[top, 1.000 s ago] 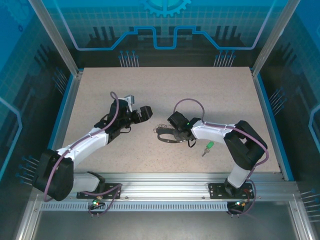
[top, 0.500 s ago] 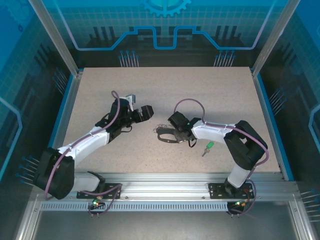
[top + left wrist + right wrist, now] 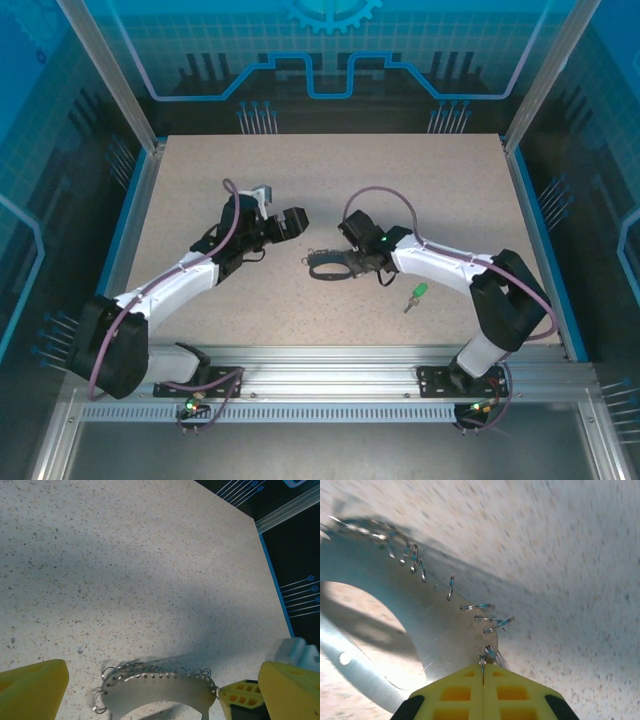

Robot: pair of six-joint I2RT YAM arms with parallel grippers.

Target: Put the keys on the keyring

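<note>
Now that my right jaws have pinched shut on the keyring's (image 3: 328, 268) linked edge at centre frame, the ring has shifted slightly up-frame, so I judge it secured for threading. My left jaws stand wide just upper left of it. The green key (image 3: 419, 292) lies apart at lower right, and the desk (image 3: 430, 180) edges are well away.

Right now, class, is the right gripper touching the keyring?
Touching. In the right wrist view, the right gripper is pinched shut on the linked edge of the keyring, with no gap showing.
</note>
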